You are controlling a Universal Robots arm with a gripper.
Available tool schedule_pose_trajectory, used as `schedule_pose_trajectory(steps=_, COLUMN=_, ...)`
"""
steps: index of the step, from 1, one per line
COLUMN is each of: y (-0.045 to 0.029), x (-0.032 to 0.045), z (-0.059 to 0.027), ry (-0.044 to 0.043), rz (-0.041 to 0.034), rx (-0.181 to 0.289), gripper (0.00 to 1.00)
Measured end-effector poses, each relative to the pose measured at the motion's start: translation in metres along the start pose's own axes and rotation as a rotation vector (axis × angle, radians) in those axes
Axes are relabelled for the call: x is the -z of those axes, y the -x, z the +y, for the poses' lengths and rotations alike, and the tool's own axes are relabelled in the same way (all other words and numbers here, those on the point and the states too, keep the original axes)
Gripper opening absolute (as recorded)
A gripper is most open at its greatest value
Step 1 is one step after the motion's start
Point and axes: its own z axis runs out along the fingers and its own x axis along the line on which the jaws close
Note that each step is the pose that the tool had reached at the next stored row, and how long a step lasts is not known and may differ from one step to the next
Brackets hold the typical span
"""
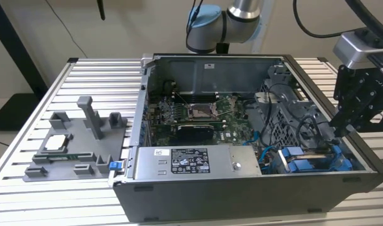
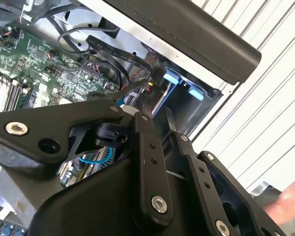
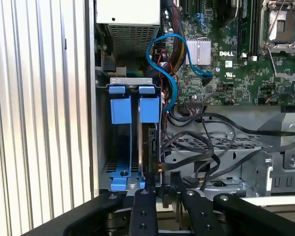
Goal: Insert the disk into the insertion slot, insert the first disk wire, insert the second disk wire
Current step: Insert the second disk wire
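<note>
1. The claw hangs over the open computer case at the exterior view's right. It sits right above one end of the slot. It stands open and grips nothing.
2. The slot lies in a corner of the case. Its long side runs from the claw towards the power-supply box, along the case wall.
3. Blue frames sit in the slot with their tabs at the end away from the claw. What lies between them is too dark to tell.
4. The case also holds the motherboard. Black wires and a blue cable run just beside the slot.
</note>
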Motion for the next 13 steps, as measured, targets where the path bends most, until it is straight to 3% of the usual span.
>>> schedule_pose_trajectory(steps=2, y=0.0001, x=0.0002, z=-0.0008, ry=0.0007, rz=0.0005, rx=0.0, gripper=1.0)
schedule_pose_trajectory(steps=13, y=0.0005, x=-0.0003, z=-0.0144, ry=0.0227, rz=0.001, rx=-0.002, gripper=1.0)
